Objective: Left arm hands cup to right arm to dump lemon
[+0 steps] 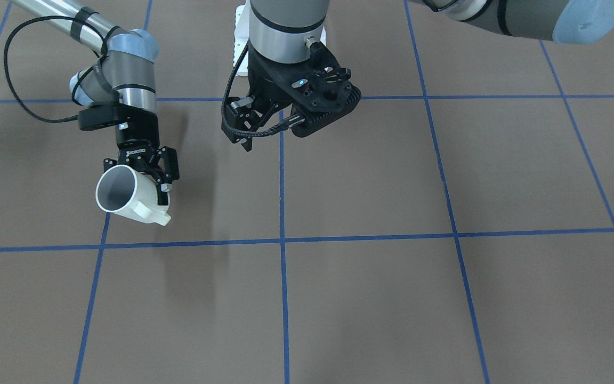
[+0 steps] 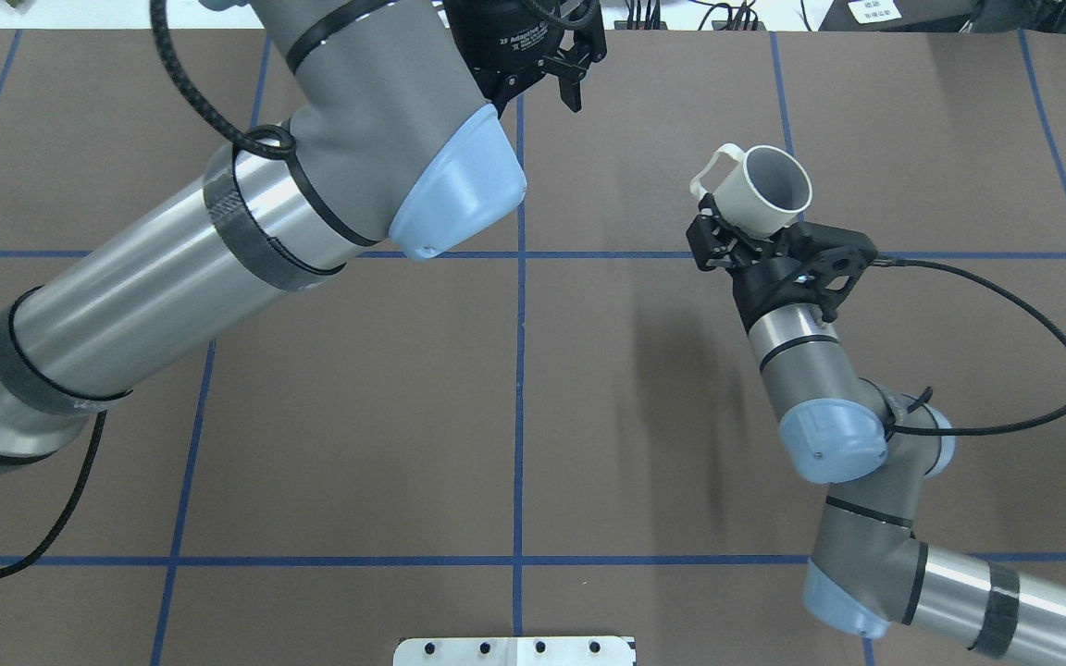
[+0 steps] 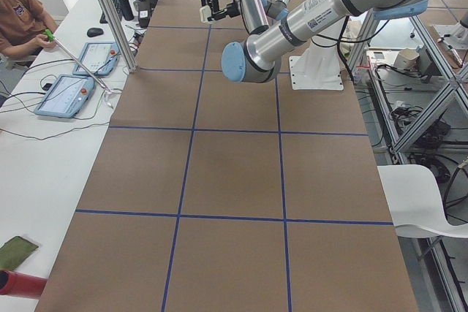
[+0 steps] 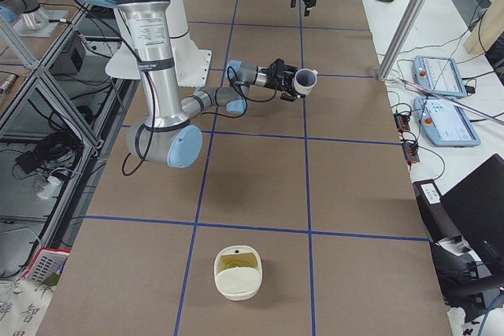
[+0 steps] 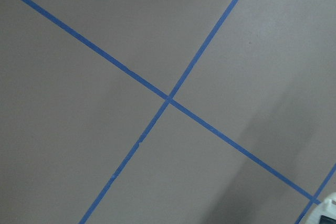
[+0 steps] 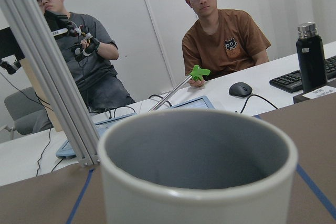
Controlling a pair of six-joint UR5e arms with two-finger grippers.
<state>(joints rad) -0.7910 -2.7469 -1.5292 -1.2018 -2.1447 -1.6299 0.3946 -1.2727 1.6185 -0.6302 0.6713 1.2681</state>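
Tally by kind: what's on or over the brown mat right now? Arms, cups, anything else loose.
Robot arms: 2 (left arm, right arm)
Cup: 1 (white cup, held up off the mat by the right arm)
Bowl: 1 (cream bowl, on the mat at the robot's right end)
Total: 4

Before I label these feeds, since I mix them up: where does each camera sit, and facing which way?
Front-facing: across the table, facing the robot, steeply down; left arm, right gripper holding the cup.
Overhead: behind the robot, forward and down; left arm, right arm.
Exterior left: table's left end; left arm nearest.
Exterior right: right end; right arm nearest.
Left wrist: down at blue tape; no gripper.
Right wrist: over the cup's rim toward two people.
Shared: first two both show the held cup.
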